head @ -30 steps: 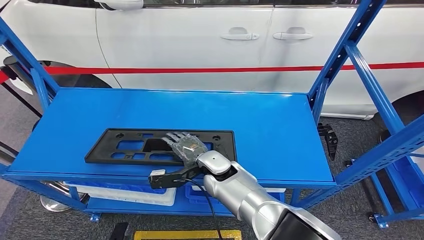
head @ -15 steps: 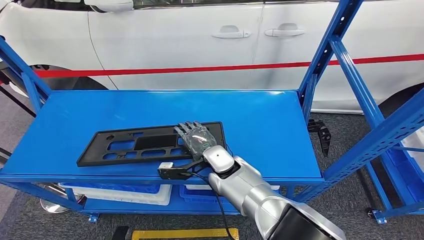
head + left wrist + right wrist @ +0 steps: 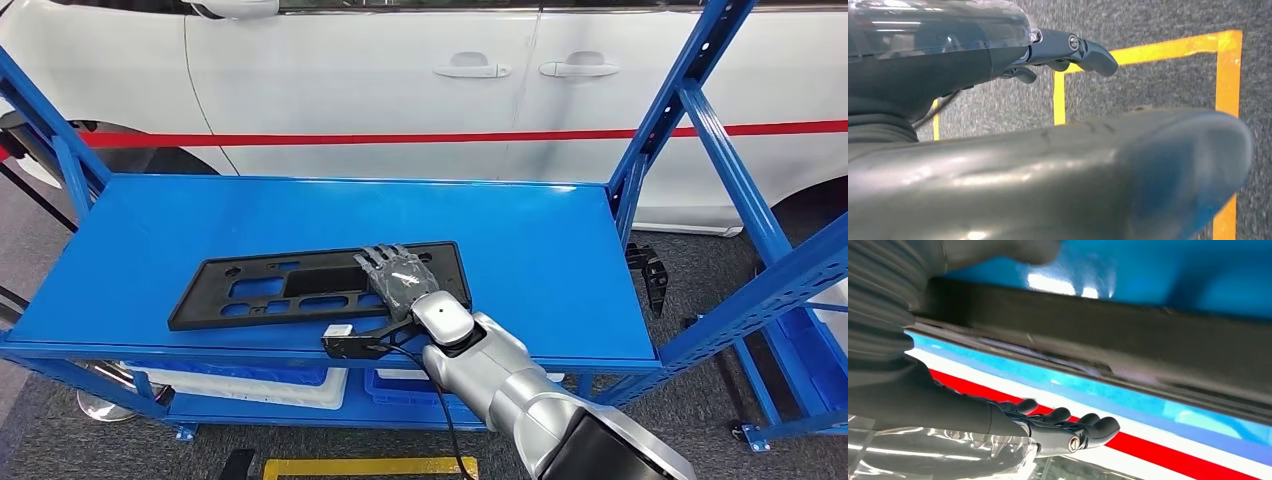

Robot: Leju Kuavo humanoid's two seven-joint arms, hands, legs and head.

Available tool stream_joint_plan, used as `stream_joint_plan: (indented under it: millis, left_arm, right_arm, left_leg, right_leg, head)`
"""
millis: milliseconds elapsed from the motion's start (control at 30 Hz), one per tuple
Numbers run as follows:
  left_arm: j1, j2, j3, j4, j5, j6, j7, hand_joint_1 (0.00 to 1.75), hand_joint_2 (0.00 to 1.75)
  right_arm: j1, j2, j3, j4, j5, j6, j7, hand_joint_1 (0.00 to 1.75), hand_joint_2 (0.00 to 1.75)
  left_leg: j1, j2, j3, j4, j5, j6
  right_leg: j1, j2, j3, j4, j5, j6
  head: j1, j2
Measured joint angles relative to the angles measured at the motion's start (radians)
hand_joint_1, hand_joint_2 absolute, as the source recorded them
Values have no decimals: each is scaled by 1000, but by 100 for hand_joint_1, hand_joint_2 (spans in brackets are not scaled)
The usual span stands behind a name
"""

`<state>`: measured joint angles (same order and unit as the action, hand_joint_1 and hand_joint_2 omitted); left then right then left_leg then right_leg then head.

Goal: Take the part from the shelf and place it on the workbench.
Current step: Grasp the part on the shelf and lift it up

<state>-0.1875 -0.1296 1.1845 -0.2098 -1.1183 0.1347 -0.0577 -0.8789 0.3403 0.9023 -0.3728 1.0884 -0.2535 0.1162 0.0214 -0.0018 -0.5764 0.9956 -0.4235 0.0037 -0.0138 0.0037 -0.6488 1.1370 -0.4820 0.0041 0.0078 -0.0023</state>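
Observation:
A long, flat black plastic part [image 3: 260, 290] with several cut-outs lies across the front of the blue shelf top [image 3: 540, 260]. My right hand [image 3: 398, 280] is at its right end, fingers spread over the top. In the right wrist view the part's edge [image 3: 1098, 335] runs between the thumb and the dark fingers [image 3: 1073, 427], so the hand grips it. That end looks slightly raised and the part sits at a slant. My left hand [image 3: 998, 60] hangs over the grey floor, fingers loosely extended and holding nothing.
A white car [image 3: 400, 80] with a red stripe stands close behind the shelf. Blue uprights [image 3: 670, 110] frame the shelf's right side. White and blue bins [image 3: 250, 385] sit on the lower level. Yellow floor tape [image 3: 1158, 47] lies below my left hand.
The view has swayed only slightly. The right end of the part has swung a little away from the shelf's front edge with my right hand on it, so the part now slants.

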Motion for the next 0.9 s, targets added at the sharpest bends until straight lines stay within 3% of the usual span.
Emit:
stream_joint_plan:
  millis: [67,167,233,267,333,367,400,433,500,567,667,733,767,833,900]
  left_arm:
    - [-1,0,0,0,1,0,-1,0,0]
    - [-2,0,0,0,4,0,-2,0,0]
    - [-2,0,0,0,6,0,-2,0,0]
    - [-2,0,0,0,6,0,-3,0,0]
    - [0,0,0,0,8,0,-4,0,0]
    - [2,0,0,0,8,0,-5,0,0]
    - [4,0,0,0,9,0,-6,0,0]
    - [6,1,0,0,9,0,-7,0,0]
    - [7,2,0,0,11,0,-9,0,0]
    - [7,2,0,0,14,0,-11,0,0]
    - [11,1,0,0,18,-1,-12,0,0]
    - [12,-1,0,0,19,-1,-12,0,0]
    - [12,-2,0,0,19,-1,-12,0,0]
    - [12,-3,0,0,19,-1,-14,0,0]
    - [13,-3,0,0,18,-1,-15,0,0]
  right_arm:
    - [1,-1,-1,0,1,1,-5,175,175]
    - [0,-2,-5,1,1,0,-9,175,175]
    - [-4,-2,-9,1,-1,-1,-9,175,175]
    - [-5,-2,-11,1,-2,-1,-9,175,175]
    - [-5,-3,-16,1,-5,-1,-9,175,175]
    - [-4,-3,-18,1,-7,-2,-10,175,175]
    - [-4,-3,-21,1,-9,-2,-10,175,175]
    - [-4,-4,-24,1,-11,-3,-11,175,175]
    - [-4,-4,-30,1,-15,-8,-11,175,175]
    - [-4,-7,-38,1,-17,-17,-5,175,175]
    - [-3,-17,-54,1,-18,-32,4,175,175]
    - [-2,-25,-67,1,-15,-39,8,175,175]
    - [-2,-30,-73,1,-13,-42,11,175,175]
    - [2,-41,-83,1,-9,-52,15,175,175]
    - [8,-51,-91,1,-4,-64,16,175,175]
  left_leg:
    - [-3,-1,-3,4,-2,-11]
    - [-2,-1,-6,3,-3,-31]
    - [1,-1,-16,29,-23,-40]
    - [2,-1,-34,71,-49,-44]
    - [2,-1,-94,204,-114,-49]
    - [2,-1,-123,265,-134,-50]
    - [2,-1,-138,294,-136,-51]
    - [2,-1,-134,284,-119,-50]
    - [2,-1,-75,157,-50,-45]
    - [-2,-1,-19,42,-12,-36]
    - [-6,-2,-8,16,-10,-20]
    - [-2,0,-6,9,-4,-6]
    - [0,0,-7,6,-1,1]
    - [-1,1,-10,5,1,9]
    - [-2,0,-13,6,2,10]
  right_leg:
    - [3,0,46,-103,36,-8]
    - [8,3,49,-120,40,-23]
    - [5,1,53,-127,44,-35]
    - [3,0,55,-130,45,-40]
    - [5,-3,55,-130,44,-46]
    - [7,-3,55,-130,44,-48]
    - [9,-3,56,-129,43,-49]
    - [10,-2,57,-128,42,-48]
    - [10,-1,60,-123,37,-45]
    - [14,-1,58,-117,33,-37]
    - [17,-1,57,-118,33,-24]
    - [15,-1,50,-98,17,-13]
    - [14,-1,33,-61,-7,-8]
    - [10,-1,-27,65,-72,-1]
    - [8,-1,-76,164,-103,3]
  head:
    - [-1,0]
    - [-2,0]
    - [-3,0]
    - [-4,0]
    - [-6,0]
    - [-6,0]
    - [-6,0]
    - [-6,0]
    - [-6,0]
    - [-6,0]
    - [-6,0]
    - [-5,0]
    - [-5,0]
    - [-3,0]
    - [-3,0]
